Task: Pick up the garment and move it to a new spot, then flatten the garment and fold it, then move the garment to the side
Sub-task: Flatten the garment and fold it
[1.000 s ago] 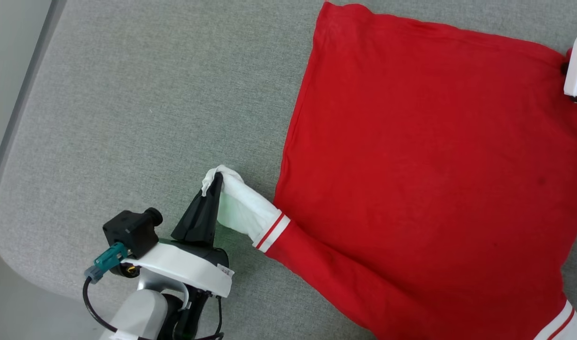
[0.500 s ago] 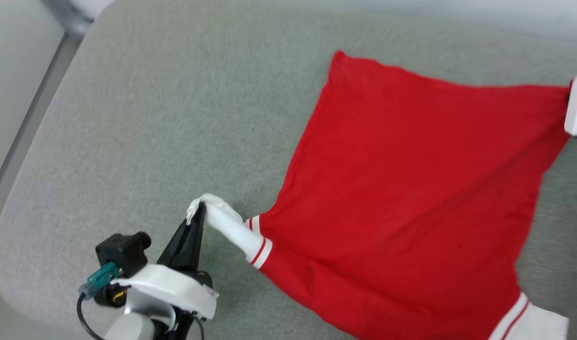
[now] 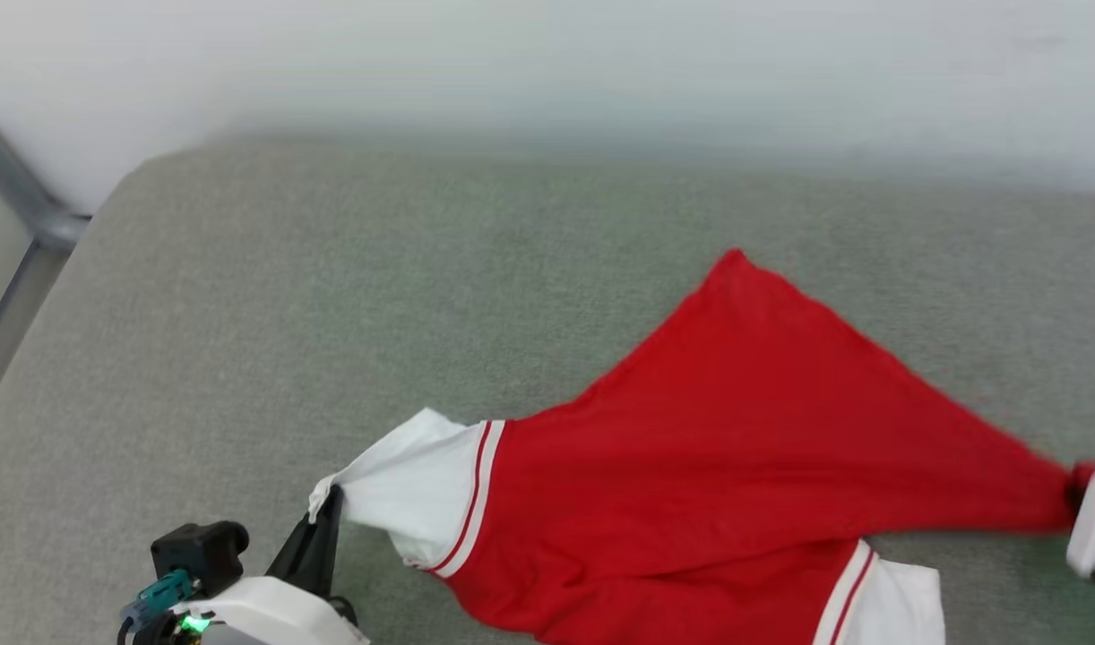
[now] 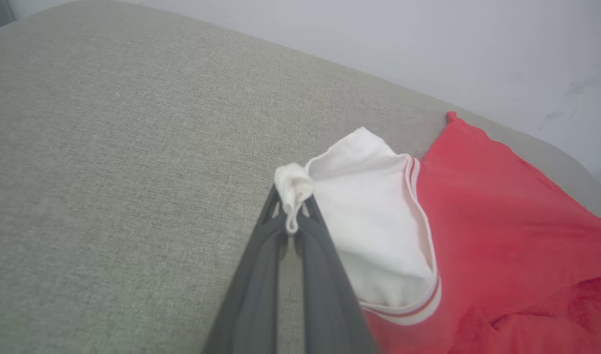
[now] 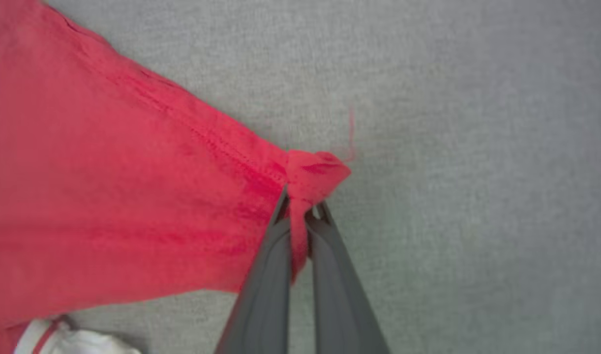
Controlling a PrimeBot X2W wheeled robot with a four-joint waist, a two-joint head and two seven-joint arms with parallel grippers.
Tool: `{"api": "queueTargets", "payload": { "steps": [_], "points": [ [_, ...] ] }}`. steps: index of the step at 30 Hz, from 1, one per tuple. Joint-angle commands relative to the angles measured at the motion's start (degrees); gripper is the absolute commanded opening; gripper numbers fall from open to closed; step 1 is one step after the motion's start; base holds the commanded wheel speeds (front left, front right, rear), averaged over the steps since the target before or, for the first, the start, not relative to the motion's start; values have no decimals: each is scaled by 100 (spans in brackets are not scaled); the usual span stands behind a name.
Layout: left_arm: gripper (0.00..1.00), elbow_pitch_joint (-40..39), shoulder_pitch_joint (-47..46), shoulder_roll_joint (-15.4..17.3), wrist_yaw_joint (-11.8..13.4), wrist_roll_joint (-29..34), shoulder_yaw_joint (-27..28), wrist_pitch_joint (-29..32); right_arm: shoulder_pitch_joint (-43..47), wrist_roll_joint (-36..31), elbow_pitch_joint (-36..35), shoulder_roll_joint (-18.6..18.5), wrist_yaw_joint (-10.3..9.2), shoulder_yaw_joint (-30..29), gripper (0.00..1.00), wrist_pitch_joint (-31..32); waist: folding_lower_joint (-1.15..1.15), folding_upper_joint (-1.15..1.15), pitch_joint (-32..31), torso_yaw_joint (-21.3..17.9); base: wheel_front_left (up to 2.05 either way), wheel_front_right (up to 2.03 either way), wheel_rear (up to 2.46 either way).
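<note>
Head view has the garment [image 3: 736, 448] pulled into a long slack triangle between our two arms over the grey worktop [image 3: 332, 269]. Our left end effector [image 3: 331, 502] is clenched on the cuff of a white sleeve [image 3: 413, 484], and our right end effector [image 3: 1078, 488] is clenched on a red hem corner. We judge this to be the first stage, the move to a new spot. Flattening, folding and setting aside are all left, since the cloth lies bunched and crooked, and we cannot tell how much of it rests on the worktop. The fabric is thin and soft, sagging between the grips and puckering into small knots at both sets of fingertips. Striped trim [image 3: 471, 502] in red and white joins sleeve to body, and a stitched seam runs along the red edge. The worktop looks padded, with a coarse weave and rounded corners.
</note>
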Motion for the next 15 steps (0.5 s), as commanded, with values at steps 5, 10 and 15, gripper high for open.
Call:
{"api": "queueTargets", "payload": {
  "steps": [5, 10, 15],
  "points": [
    [0, 40, 292, 125, 103, -87, 55, 106, 1681, -76, -1101, 740, -6, -718, 0, 190, 1, 0, -381, -363, 0, 0, 0],
    [0, 127, 467, 156, 132, -166, 59, 162, 2962, -259, -2043, 1481, -7, -1294, 0, 558, 1, 0, -547, -437, 0, 0, 0],
    [0, 187, 558, 177, 178, -203, 66, 185, 3627, -277, -2563, 1783, -7, -1528, 0, 831, 1, 0, -639, -495, 0, 0, 0]
  ]
}}
